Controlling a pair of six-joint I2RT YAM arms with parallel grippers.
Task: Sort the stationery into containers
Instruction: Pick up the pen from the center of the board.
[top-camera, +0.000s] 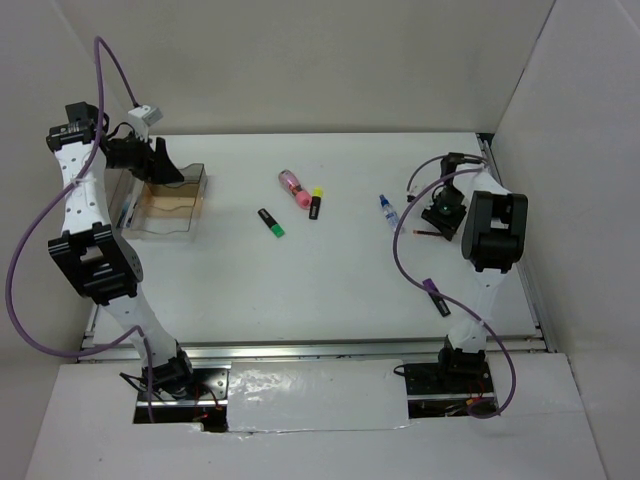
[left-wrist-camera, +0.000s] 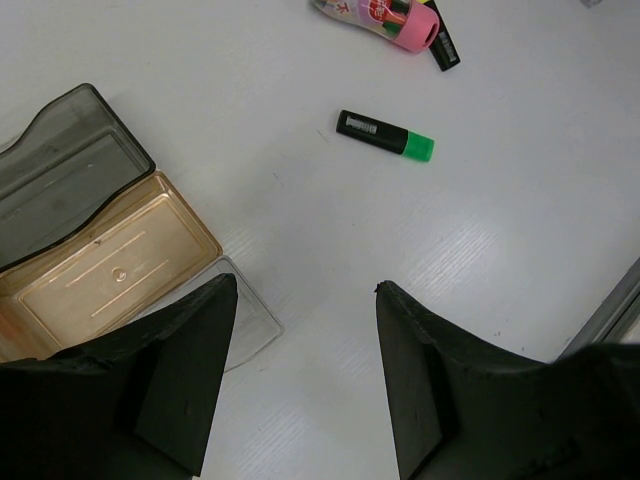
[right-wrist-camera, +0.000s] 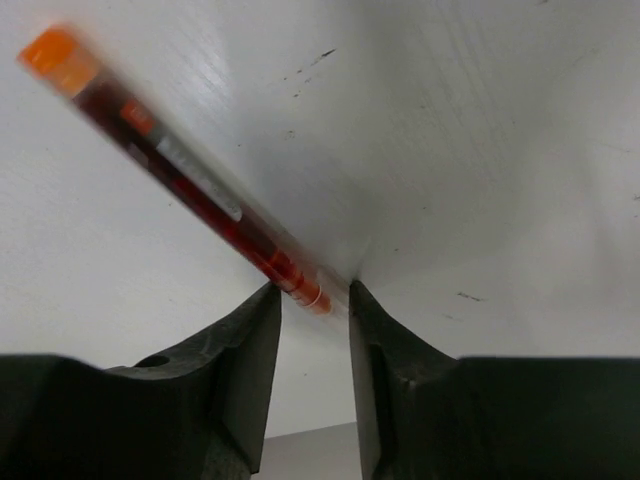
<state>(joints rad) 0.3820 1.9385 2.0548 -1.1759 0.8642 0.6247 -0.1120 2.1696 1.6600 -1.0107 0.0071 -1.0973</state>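
Rightward, red pen (right-wrist-camera: 200, 190) at right gripper (right-wrist-camera: 312, 292); blue-capped bottle (top-camera: 386, 211) near

Table (top-camera: 330, 290), middle and near: bare, and I can pass either tool there.
Far left: box (top-camera: 195, 200) below my left tool (top-camera: 160, 165), jaws wide, bare table between the fingers (left-wrist-camera: 190, 380).
Far centre: tube (top-camera: 292, 186) and yellow highlighter (top-camera: 316, 203) close together. Green highlighter (top-camera: 271, 223) apart, room all round.
Right: bottle (top-camera: 387, 211), purple highlighter (top-camera: 437, 297) and cable (top-camera: 405, 262) crowd my right arm (top-camera: 490, 235). A red pen (right-wrist-camera: 200, 185) slants before my right tool (right-wrist-camera: 312, 292).
Walls (top-camera: 320, 70) shut the back and sides.
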